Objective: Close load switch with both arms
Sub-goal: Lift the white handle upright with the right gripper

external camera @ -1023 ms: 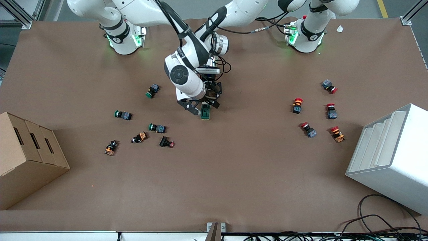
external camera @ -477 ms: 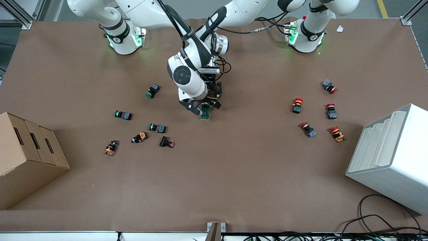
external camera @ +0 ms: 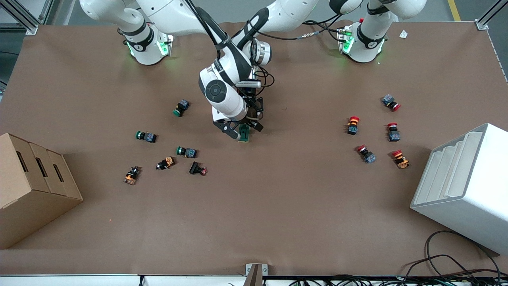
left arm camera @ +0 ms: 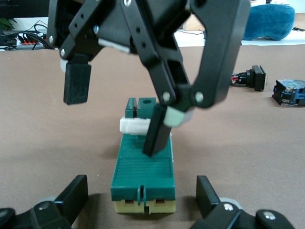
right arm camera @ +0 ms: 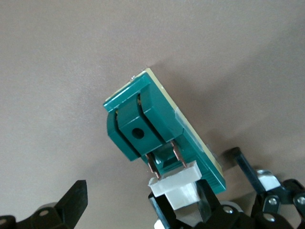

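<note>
The load switch (external camera: pixel 244 134) lies flat mid-table, dark green on a cream base, with a white lever (left arm camera: pixel 136 125) at one end. My left gripper (left arm camera: pixel 141 202) is open, one finger at each side of the switch's end, with a gap to each. It is largely hidden under the hands in the front view (external camera: pixel 247 121). My right gripper (external camera: pixel 249 128) is open over the switch. One finger (left arm camera: pixel 155 136) rests against the white lever (right arm camera: pixel 176 183), the other finger (left arm camera: pixel 76 88) hangs free beside it. The right wrist view shows the switch (right arm camera: pixel 143 124) and my right gripper (right arm camera: pixel 133 205).
Several green and orange pushbuttons (external camera: pixel 186 151) lie toward the right arm's end, several red ones (external camera: pixel 352 125) toward the left arm's end. A cardboard box (external camera: pixel 31 186) and a white tiered bin (external camera: pixel 464 186) stand at the table's two ends.
My right hand has shifted slightly over the switch. The switch and my left gripper have stayed in place.
</note>
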Controlling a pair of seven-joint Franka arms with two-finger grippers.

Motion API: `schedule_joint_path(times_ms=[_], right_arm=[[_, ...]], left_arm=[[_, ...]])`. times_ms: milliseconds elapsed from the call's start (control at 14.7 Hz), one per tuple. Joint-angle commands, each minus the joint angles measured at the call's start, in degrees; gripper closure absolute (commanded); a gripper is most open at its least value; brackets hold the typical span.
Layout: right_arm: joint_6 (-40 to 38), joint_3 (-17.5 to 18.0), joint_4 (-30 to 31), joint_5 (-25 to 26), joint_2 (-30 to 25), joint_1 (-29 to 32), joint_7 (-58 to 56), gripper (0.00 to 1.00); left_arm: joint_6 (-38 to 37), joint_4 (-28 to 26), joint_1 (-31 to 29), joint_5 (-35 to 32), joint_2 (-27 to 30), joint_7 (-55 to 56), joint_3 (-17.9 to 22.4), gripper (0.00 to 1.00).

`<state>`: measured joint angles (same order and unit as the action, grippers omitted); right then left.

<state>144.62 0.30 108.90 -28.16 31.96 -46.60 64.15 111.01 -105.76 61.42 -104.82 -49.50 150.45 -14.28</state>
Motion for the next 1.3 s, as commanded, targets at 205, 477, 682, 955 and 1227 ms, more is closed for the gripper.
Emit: schedule_joint_path(times_ms=[205,477,682,955,1227], right_arm=[[-4.9,-0.1,-8.3,-1.2,0.7,3.0,1.1,0.00],[-4.6,-0.2,-8.4,-0.8,1.6,3.0,0.7,0.00],[-4.5,-0.4,-8.9,-0.2,2.0,3.1,0.0,0.00],[-4.6,-0.6,-12.1,0.4,4.3,3.4,-1.1,0.00],[-4.3,-0.6,-12.2,0.6,5.0,4.1,-4.7,0.00]], left_arm=[[0.7,1.6,0.7,-0.7,-2.2,-0.5,0.2,0.00],[0.7,1.7,0.6,-0.7,-2.3,-0.5,0.6,0.00],[0.7,1.7,0.5,-0.7,-2.4,-0.6,0.7,0.00],[0.7,2.2,0.5,-0.7,-3.1,-0.5,0.7,0.00],[0.7,2.9,0.4,-0.7,-3.9,-0.5,0.7,0.00]])
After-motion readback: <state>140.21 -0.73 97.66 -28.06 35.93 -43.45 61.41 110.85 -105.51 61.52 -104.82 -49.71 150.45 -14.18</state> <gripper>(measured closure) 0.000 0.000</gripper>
